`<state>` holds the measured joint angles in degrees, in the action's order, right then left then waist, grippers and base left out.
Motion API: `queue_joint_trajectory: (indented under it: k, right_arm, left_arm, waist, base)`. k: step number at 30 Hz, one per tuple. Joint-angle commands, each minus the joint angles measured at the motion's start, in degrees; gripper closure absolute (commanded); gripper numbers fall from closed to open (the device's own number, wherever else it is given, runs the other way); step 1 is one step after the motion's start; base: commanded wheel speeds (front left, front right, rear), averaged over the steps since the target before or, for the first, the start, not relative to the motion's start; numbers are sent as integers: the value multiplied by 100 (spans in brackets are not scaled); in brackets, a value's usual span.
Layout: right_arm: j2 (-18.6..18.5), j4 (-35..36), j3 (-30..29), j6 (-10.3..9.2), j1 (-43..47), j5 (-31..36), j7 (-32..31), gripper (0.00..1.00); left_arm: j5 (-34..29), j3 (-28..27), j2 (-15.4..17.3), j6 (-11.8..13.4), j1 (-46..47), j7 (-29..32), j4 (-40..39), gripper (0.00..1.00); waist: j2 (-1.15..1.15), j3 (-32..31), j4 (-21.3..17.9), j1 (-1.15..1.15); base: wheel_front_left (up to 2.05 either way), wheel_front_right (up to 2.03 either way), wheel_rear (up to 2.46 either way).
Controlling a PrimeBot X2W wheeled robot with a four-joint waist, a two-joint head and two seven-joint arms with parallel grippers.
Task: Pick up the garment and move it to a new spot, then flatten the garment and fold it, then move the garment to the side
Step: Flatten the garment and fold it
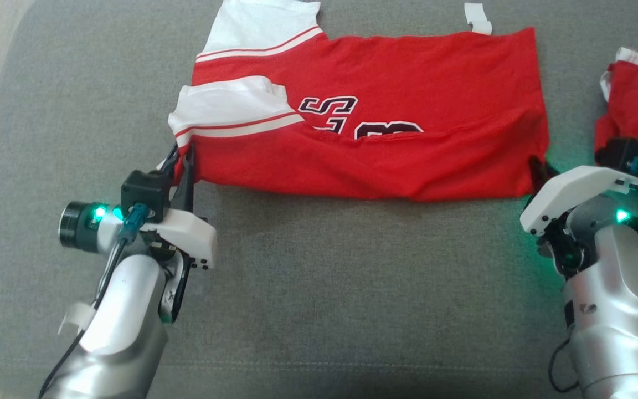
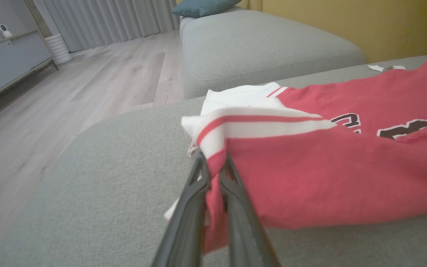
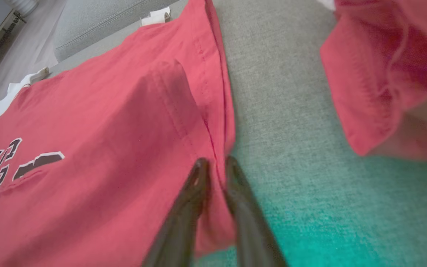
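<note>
the red garment lay folded across the far middle of the grey cushion. the left gripper was clamped on its near left corner, and the right gripper pinched its near right corner. another red piece sat at the far right.

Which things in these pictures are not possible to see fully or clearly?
- Head view: a fold of the jersey covers the lower part of its black print.
- Head view: the right edge cuts off the second red garment.
- Head view: the right hand is mostly hidden by its own white casing.
</note>
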<state>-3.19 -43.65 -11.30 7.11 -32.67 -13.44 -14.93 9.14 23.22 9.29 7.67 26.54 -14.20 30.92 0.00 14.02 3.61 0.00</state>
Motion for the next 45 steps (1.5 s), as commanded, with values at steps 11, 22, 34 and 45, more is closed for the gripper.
queue_joint_trajectory:
  k: [11, 22, 34, 45]
  right_arm:
    - [-263, 775, 322, 37, 451, -614, -832, 100]
    - [-366, 2110, 191, 37, 1632, -1044, -2056, 100]
    - [-123, 3162, -90, 37, 2216, -880, -2664, 35]
    - [-255, 3813, 289, 37, 1680, -616, -1234, 0]
  left_arm:
    - [132, -219, 436, 36, -214, 167, -273, 100]
    - [287, -186, 727, 113, -1086, 709, -1188, 100]
    - [322, -1, 836, 185, -1552, 1304, -1621, 77]
    - [350, -352, 871, 398, -974, 644, -1965, 0]
  waist:
    - [0, -597, -144, 0]
    - [0, -1118, -213, 0]
    - [0, -1106, -346, 0]
    - [0, -669, -488, 0]
  base:
    - [0, 0, 0]
    - [0, 0, 0]
    - [0, 0, 0]
    - [0, 0, 0]
